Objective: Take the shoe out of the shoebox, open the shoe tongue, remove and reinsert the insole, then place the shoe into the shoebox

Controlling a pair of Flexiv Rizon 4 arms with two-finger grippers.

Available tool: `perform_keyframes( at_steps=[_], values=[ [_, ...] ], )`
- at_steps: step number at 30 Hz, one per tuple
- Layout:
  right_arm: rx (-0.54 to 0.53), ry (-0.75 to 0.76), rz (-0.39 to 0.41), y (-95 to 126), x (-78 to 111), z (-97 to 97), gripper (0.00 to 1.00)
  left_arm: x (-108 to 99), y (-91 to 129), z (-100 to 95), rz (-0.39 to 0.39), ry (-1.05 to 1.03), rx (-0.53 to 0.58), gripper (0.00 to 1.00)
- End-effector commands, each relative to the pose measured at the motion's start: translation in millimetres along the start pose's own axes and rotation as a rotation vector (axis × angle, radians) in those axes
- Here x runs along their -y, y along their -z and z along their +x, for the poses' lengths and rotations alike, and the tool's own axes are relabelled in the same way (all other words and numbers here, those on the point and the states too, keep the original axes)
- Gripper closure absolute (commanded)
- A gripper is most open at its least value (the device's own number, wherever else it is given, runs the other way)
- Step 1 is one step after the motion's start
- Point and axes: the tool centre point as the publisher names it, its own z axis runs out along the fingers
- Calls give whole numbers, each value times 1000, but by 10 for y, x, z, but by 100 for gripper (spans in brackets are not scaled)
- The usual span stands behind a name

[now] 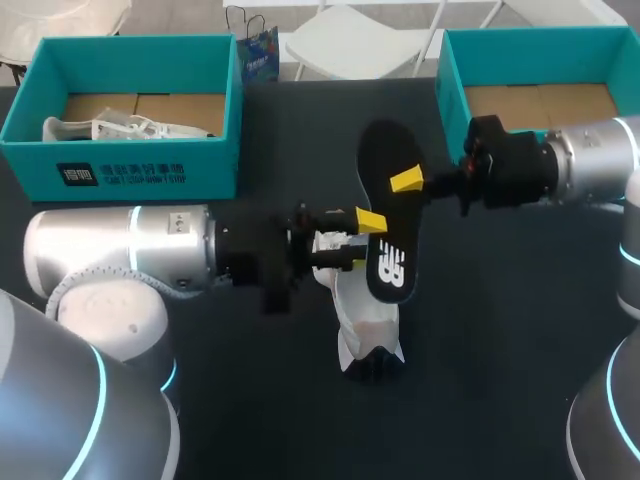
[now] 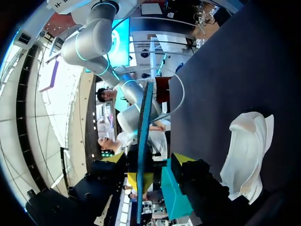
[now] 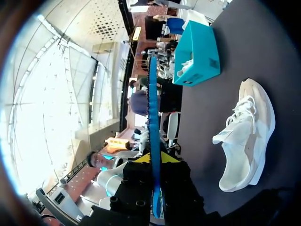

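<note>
White shoe [image 1: 365, 325] lies on the dark surface [image 1: 500, 330], nearest me, partly under the black insole [image 1: 388, 215]. My left jaws are wide, one finger on either side of the insole, neither touching. My right jaws are clamped on the insole's right edge, holding it above the shoe. Farther back are two teal shoeboxes: left box [image 1: 130, 170] holds a second white shoe [image 1: 110, 128]; right box [image 1: 452, 95].
</note>
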Motion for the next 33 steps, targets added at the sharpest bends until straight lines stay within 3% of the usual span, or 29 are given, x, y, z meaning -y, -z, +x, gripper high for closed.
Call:
perform_keyframes(
  at_steps=[1,6,11,12,14,15,18,24,33],
  values=[
    [-3,-8,1,28,-5,-68,100,68,395,-23,-18,7,-9,0],
    [-2,-20,4,41,1,-124,100,31,561,-57,-35,47,-47,0],
    [-3,-43,-5,38,60,-224,100,-41,696,-169,-13,70,-202,0],
    [-5,-43,-6,33,76,-241,100,-66,725,-199,-29,100,-273,0],
    [-6,-44,-7,29,82,-249,100,-84,734,-209,-31,117,-304,0],
    [-10,-48,-10,17,103,-274,100,-113,768,-255,-45,140,-397,0],
    [-18,-53,-16,6,129,-310,100,-129,787,-326,-17,151,-539,0],
    [-26,-51,-18,-11,142,-344,100,-172,776,-309,-42,206,-850,0],
    [-24,-52,-3,-32,130,-364,100,-192,772,-280,-39,219,-882,0]
  ],
)
